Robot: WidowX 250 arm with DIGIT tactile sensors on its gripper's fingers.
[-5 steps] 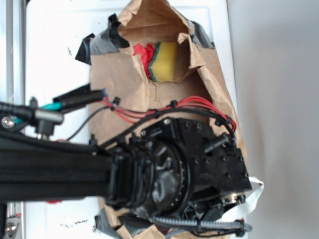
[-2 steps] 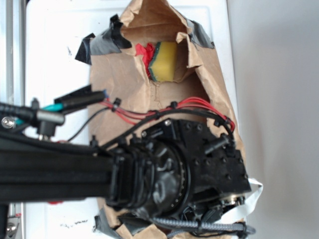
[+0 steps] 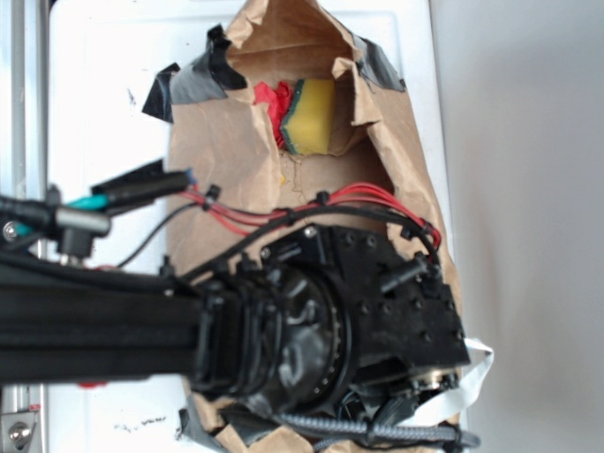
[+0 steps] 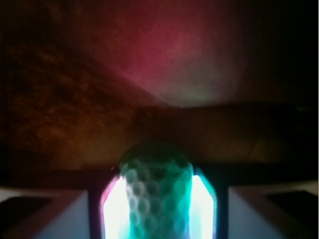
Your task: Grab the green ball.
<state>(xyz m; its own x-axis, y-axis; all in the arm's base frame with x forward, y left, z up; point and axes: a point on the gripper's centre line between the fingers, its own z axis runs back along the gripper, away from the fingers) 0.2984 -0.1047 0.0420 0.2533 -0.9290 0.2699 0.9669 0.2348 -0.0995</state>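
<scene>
Well, from my exterior feed the black arm (image 3: 113,326) reaches in from the left across the white table (image 3: 104,104), its wrist housing covering the near half of a taped brown paper bag (image 3: 226,142). Farther up, in the bag's open far end, sit a red fabric piece (image 3: 276,102) and a yellow sponge (image 3: 313,115). On my wrist feed, dim and reddish, the tool (image 4: 157,204) has the green ball (image 4: 156,191) wedged between its two fingers (image 4: 113,209), which press against either side of its dimpled surface.
</scene>
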